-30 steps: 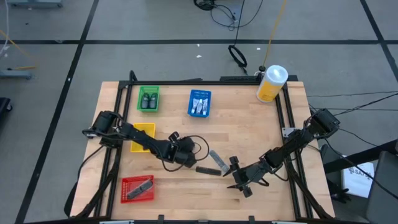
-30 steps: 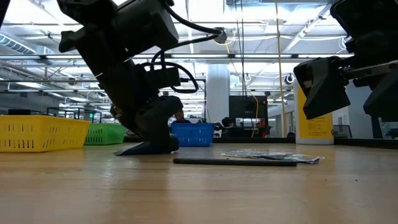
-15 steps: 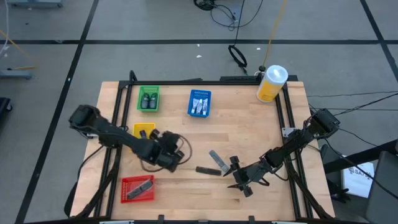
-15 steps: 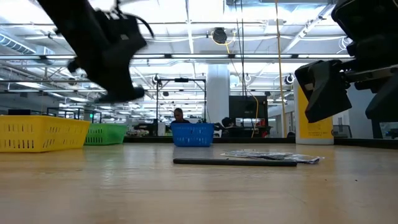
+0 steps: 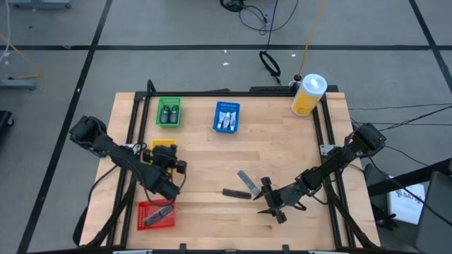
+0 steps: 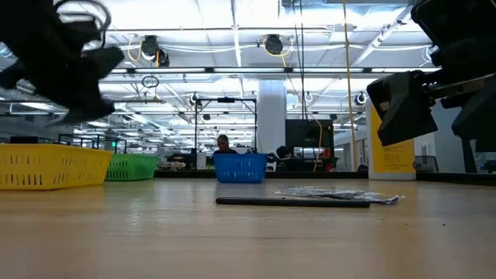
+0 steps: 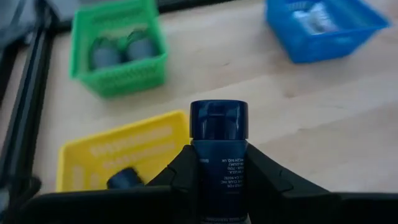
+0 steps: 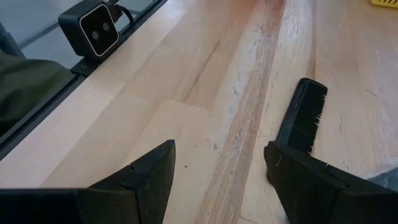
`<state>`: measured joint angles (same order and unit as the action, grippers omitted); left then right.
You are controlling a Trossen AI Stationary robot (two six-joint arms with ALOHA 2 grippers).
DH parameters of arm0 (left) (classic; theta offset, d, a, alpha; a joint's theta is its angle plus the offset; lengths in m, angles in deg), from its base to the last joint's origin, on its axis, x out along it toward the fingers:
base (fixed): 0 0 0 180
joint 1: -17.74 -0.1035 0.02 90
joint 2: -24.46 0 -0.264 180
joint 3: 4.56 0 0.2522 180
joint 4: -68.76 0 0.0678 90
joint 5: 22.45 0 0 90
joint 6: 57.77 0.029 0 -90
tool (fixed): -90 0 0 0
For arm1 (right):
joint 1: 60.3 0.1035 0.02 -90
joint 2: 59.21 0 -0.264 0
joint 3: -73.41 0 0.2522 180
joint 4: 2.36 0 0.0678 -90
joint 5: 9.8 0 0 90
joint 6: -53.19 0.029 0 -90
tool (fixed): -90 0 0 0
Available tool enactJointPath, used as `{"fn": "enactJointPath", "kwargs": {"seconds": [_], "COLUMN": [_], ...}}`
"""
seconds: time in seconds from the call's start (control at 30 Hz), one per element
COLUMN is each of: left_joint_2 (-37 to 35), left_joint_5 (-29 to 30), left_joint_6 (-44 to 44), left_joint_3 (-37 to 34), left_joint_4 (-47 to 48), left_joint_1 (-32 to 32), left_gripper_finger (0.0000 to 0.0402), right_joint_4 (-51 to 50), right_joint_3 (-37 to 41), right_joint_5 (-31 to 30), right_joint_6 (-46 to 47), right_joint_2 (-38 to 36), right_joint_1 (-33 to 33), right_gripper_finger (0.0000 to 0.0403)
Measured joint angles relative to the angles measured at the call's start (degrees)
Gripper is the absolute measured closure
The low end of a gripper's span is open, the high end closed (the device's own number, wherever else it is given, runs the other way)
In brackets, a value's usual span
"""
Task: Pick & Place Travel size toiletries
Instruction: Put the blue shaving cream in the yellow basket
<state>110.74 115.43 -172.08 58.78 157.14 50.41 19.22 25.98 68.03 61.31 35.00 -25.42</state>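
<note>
Left claw (image 7: 219,180) is gripping a dark blue little bottle (image 7: 218,155), fingers clamped on both its sides, cap pointing away from the wrist. In the high view the left claw (image 5: 164,185) is hanging over the desk's left side, over the yellow tray (image 5: 163,147).

Sorted so far: the green tray (image 5: 168,111) near the far-left corner is holding two dark bottles, the blue tray (image 5: 227,116) at the far edge is holding whitish tubes, the red tray near the near-left corner is holding a grey flat packet. The left wrist view is showing one dark item already lying in the yellow tray (image 7: 118,155).

Left on the bare desk (image 5: 282,148), near its middle: a black comb (image 5: 233,192) and a grey packet (image 5: 246,180) just beside it.

Right claw (image 5: 272,204) is waiting low beside those two, jaws spread wide and empty; the comb (image 8: 302,115) is lying just ahead of its fingers.

Step in hand, as judged: carrying the bottle to a tray. Which tray is not certain. Next move is calling for lining the bottle up over the chosen tray's opening, lowering inside the walls, then releasing
</note>
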Motion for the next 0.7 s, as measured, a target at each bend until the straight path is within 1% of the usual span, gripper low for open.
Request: {"fn": "enactJointPath", "kwargs": {"seconds": [0.1, 0.17, 0.3, 0.53, 0.6, 0.7], "left_joint_2": [0.0, 0.0, 0.0, 0.0, 0.0, 0.0], "left_joint_5": [-4.5, -6.8, -7.2, -7.8, -7.8, -7.8], "left_joint_6": [-6.3, -9.0, -14.2, -15.6, -15.7, -15.7], "left_joint_3": [-4.0, -6.1, -9.0, -9.8, -9.8, -9.8], "left_joint_4": [-0.1, -0.5, -3.6, -4.6, -4.7, -4.8], "left_joint_1": [-0.1, 0.0, -0.1, -0.1, -0.1, -0.1], "left_gripper_finger": [0.0317, 0.0317, 0.0316, 0.0314, 0.0304, 0.0274], "right_joint_4": [0.0, 0.0, 0.1, 0.1, 0.1, 0.1], "right_joint_3": [0.0, 0.0, 0.0, 0.0, 0.0, 0.0], "right_joint_5": [0.0, 0.0, 0.0, 0.0, 0.0, 0.0], "right_joint_6": [0.0, 0.0, 0.0, 0.0, 0.0, 0.0], "right_joint_2": [0.0, 0.0, 0.0, 0.0, 0.0, 0.0], "right_joint_1": [0.0, 0.0, 0.0, 0.0, 0.0, 0.0], "right_gripper_finger": [0.0163, 0.0163, 0.0163, 0.0163, 0.0163, 0.0163]}}
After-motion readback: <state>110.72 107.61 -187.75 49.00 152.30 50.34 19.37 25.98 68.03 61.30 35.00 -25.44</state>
